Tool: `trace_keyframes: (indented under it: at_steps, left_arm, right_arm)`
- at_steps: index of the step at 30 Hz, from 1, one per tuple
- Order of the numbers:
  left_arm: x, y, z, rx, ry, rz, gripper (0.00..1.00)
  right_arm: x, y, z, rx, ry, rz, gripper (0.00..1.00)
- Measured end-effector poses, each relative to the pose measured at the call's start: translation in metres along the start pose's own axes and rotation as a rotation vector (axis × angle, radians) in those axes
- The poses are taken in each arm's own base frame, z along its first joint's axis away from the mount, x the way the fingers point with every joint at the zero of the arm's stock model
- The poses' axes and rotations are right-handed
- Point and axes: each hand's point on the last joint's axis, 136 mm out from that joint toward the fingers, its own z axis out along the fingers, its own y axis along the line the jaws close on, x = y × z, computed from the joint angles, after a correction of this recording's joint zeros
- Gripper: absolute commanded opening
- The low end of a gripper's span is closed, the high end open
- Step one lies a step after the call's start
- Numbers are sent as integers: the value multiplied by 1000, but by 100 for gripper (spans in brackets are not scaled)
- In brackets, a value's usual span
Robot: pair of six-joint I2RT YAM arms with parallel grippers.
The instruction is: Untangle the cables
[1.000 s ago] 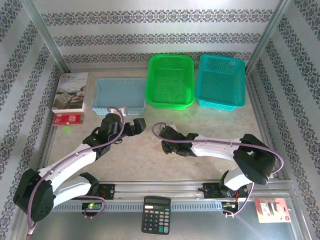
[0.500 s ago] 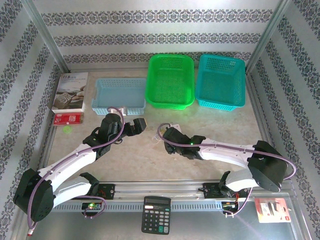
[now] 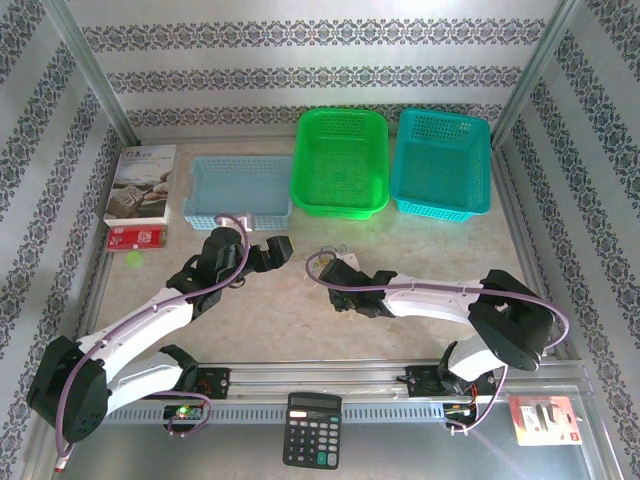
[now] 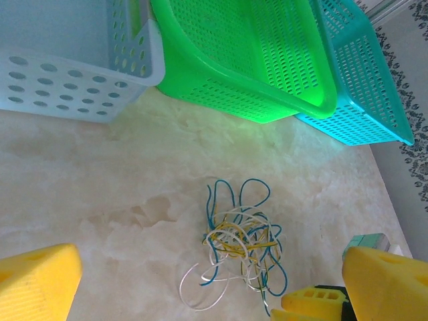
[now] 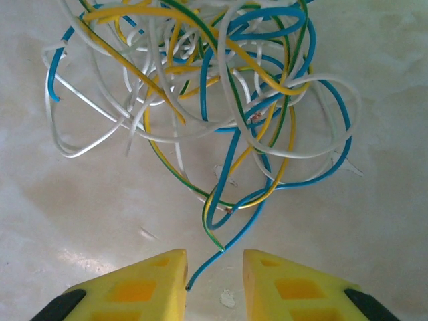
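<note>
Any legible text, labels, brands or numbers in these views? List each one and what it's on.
Nothing can be read outright.
On the white booklet, far left: dark print at the top, too small to read.
On the red card just in front of it: pale marks, blurred.
On the calculator, near edge: key legends too small to read.
On the red packet, near right corner: print unreadable.

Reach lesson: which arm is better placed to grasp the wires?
Right: its end effector brackets a blue end of the thin multicoloured wire tangle; the left end effector sits farther off.
</note>
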Motion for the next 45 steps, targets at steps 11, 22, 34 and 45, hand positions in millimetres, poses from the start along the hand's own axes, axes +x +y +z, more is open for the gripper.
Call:
trace_keyframes:
  at_steps: [11,22,34,45]
  left_arm:
    - [0,0,0,2,-3,-3,100]
    - [0,0,1,3,-4,-3,100]
    - [2,2,1,0,-1,-3,100]
    - [5,-2,1,23,16,26,100]
  right_arm:
    - [-5,1,4,18,-8,-8,25]
    - [-3,0,8,26,2,-20,0]
    - [-31,19,-41,-143,-92,12,0]
    - [-107,29,-128,-420,-295,150,0]
